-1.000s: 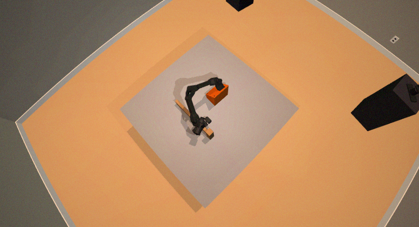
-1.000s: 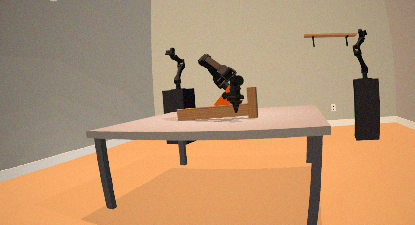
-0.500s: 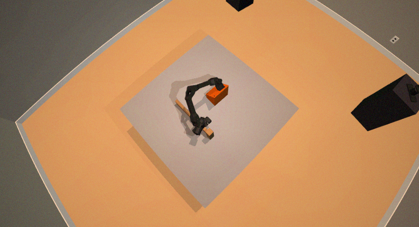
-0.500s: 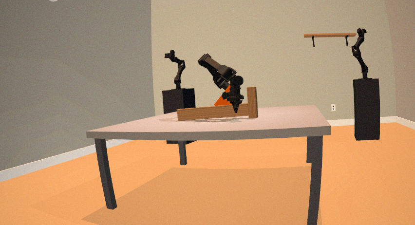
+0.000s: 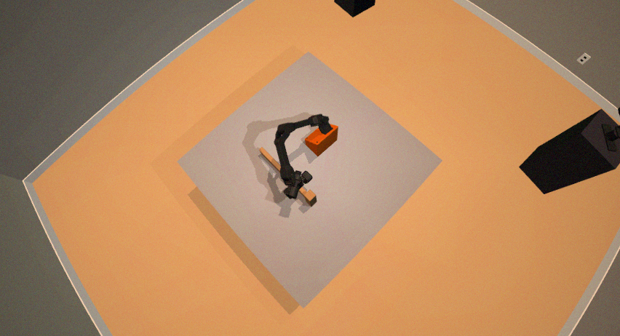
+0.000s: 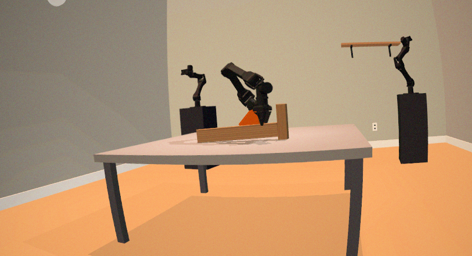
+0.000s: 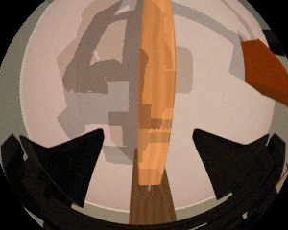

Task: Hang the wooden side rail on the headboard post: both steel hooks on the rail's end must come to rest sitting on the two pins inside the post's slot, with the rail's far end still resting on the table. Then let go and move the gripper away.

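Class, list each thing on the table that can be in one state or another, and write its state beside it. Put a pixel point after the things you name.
Gripper [image 5: 291, 192] [image 6: 263, 122] [image 7: 150, 134]: open, holding nothing
Rail [image 5: 269, 158] [image 6: 237, 133] [image 7: 156, 72]: sloping, near end raised at the post, far end down on the table
Post [image 5: 310, 197] [image 6: 282, 121] [image 7: 152, 206]: upright
Hooks: hidden, seating cannot be told
Arm [image 5: 282, 153] [image 6: 242, 72]: bent, reaching over the rail
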You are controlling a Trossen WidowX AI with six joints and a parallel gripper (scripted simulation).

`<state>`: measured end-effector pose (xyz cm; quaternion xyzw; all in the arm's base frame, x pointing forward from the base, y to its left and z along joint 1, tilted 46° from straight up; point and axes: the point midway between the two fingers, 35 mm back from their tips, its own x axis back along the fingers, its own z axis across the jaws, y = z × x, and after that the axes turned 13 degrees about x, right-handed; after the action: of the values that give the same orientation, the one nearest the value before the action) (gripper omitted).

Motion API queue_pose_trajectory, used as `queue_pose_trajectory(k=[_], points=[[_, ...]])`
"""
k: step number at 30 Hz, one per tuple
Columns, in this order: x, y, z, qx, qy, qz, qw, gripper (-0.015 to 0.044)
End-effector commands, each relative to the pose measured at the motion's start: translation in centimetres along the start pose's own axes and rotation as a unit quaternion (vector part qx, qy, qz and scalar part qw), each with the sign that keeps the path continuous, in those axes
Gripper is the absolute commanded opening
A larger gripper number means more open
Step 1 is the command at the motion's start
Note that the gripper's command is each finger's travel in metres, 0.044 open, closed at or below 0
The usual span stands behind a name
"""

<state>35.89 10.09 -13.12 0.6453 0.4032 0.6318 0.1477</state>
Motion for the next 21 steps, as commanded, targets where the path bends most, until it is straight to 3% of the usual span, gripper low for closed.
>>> queue_pose_trajectory(k=[1,5,21], points=[[-0.1,0.7,-0.3,-0.003,-0.006,0.002,1.000,0.0440],[-0.1,3.0,-0.9,-0.002,-0.006,0.002,1.000,0.0440],[-0.2,2.6,-0.8,-0.004,-0.008,0.003,1.000,0.0440]])
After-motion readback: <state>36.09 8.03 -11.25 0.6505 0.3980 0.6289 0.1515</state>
